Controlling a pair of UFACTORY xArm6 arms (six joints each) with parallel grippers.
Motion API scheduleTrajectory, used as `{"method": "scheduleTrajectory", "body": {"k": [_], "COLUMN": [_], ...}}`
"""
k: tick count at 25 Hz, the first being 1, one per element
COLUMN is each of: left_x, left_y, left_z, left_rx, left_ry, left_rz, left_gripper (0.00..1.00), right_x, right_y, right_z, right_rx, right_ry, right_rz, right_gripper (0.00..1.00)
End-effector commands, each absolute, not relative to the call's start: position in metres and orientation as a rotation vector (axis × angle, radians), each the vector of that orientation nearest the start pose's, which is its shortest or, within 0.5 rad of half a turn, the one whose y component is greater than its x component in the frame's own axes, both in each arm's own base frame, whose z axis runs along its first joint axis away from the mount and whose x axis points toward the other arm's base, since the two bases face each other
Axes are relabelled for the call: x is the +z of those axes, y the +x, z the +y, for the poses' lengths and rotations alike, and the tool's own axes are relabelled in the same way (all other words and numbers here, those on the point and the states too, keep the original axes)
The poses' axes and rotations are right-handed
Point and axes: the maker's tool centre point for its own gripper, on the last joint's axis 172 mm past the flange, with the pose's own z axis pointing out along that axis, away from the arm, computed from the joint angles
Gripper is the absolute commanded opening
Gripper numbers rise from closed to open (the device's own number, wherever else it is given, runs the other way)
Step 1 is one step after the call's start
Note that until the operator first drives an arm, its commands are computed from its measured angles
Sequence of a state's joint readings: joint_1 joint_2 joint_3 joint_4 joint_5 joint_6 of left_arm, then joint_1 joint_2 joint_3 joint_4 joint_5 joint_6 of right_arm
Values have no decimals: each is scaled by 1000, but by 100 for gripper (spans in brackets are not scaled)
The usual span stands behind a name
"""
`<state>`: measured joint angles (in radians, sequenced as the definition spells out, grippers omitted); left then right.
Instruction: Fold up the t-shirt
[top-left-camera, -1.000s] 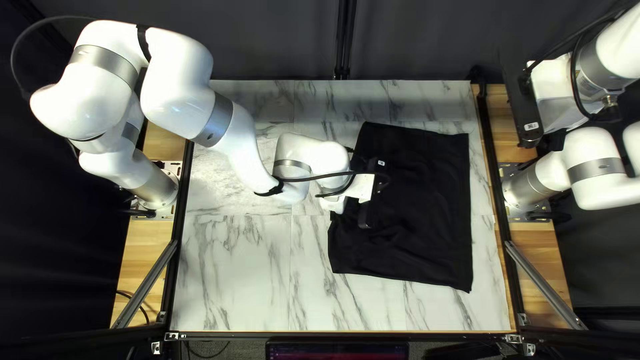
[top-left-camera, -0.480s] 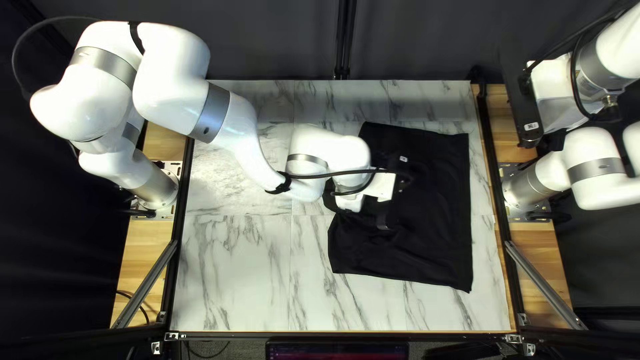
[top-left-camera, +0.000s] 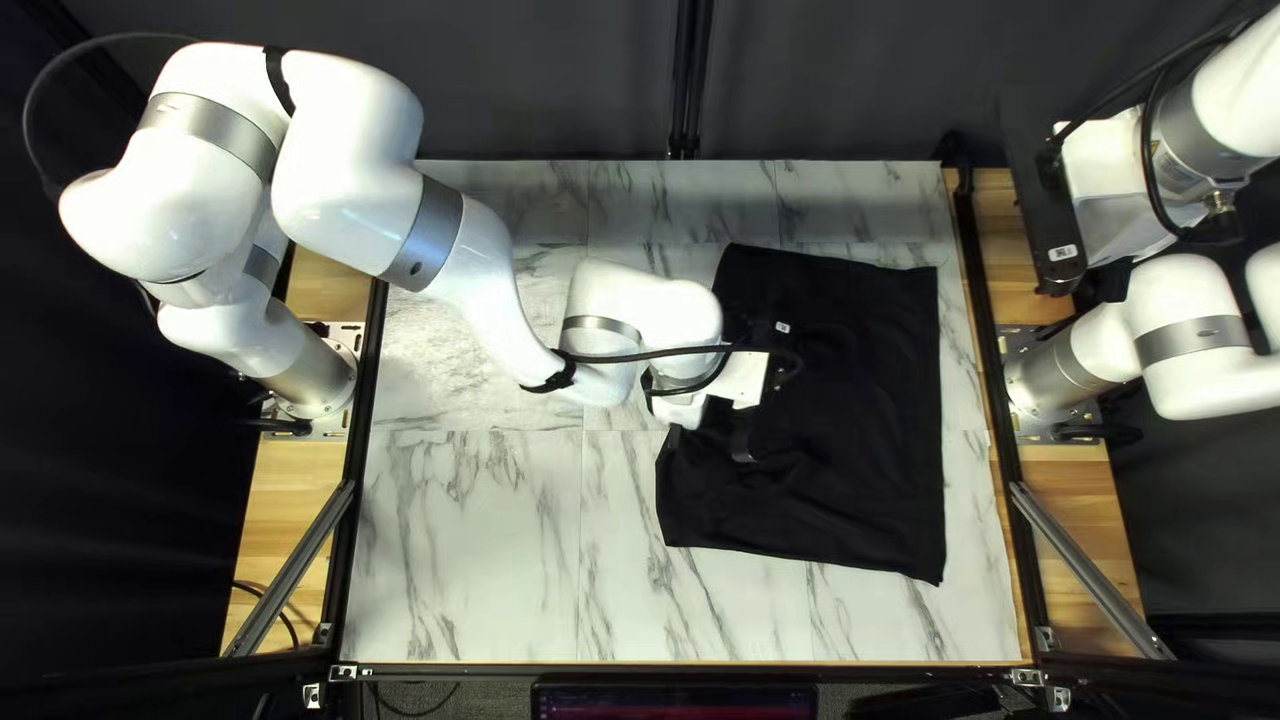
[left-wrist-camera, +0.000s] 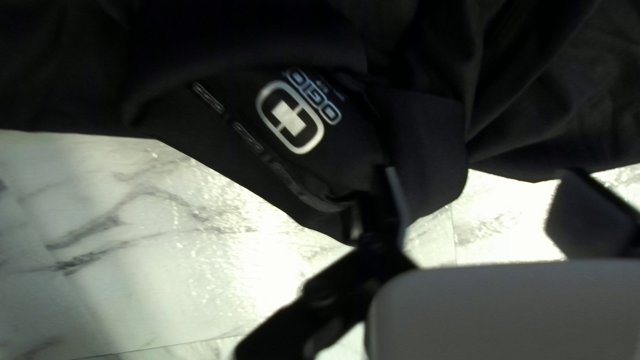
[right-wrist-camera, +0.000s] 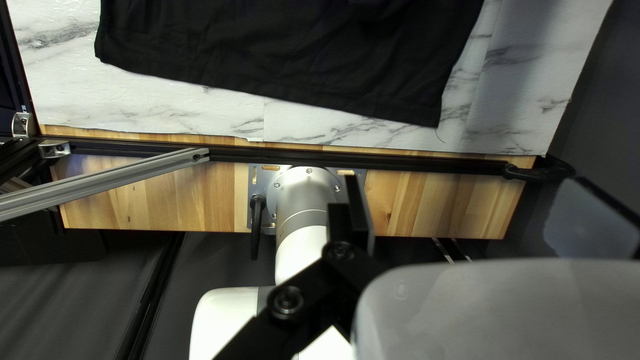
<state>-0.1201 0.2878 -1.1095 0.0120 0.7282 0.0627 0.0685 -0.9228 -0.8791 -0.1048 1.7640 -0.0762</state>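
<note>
- While the wood at the left keeps its warm, streaked grain, my left arm, glossy white with satin grey bands, has eased back a little toward its base after reaching further right.
- Across the table, hard and pale with grey marbling, my left gripper stands wide at the neck edge, clamped on nothing; the shift looks like lining up a grip.
- Right of the table's middle, the shirt lies spread, its outer outline unchanged, so I judge the folding has gained nothing from this move.
- Soft, matt black cloth curls into a rounded lip around the label, pale and crisp-edged; loose ripples there could bunch in a grip.
- Beyond the shirt, my right arm keeps its place, its right gripper wide and without cloth.
</note>
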Motion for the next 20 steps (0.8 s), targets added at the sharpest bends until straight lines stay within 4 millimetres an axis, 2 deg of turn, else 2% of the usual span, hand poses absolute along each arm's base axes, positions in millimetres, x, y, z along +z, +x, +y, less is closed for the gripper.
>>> {"method": "scheduleTrajectory", "body": {"k": [1,2,3,4,5,6,7,20], "left_x": [78,74,71,68,65,63,62,72], "left_y": [528,527,526,526,525,525,525,529], "left_z": [-61,-60,-58,-57,-56,-56,-56,-56], "left_rx": [-142,-140,-136,-132,-128,-126,-124,-115], "left_ry": [-3132,-3138,-3142,-3147,-3152,-3155,-3160,-3157], "left_rz": [280,275,273,271,268,266,264,273], "left_gripper": [96,88,77,74,59,36,2,0], "right_x": [371,371,371,371,371,371,371,371], "right_y": [208,208,208,208,208,208,208,208], "right_z": [-15,-15,-15,-15,-15,-15,-15,-15], "right_rx": [-61,-61,-61,-61,-61,-61,-61,-61], "right_ry": [-3238,-3238,-3238,-3238,-3238,-3238,-3238,-3238], "right_rz": [-199,-199,-199,-199,-199,-199,-199,-199], "right_gripper": [100,100,100,100,100,100,100,100]}}
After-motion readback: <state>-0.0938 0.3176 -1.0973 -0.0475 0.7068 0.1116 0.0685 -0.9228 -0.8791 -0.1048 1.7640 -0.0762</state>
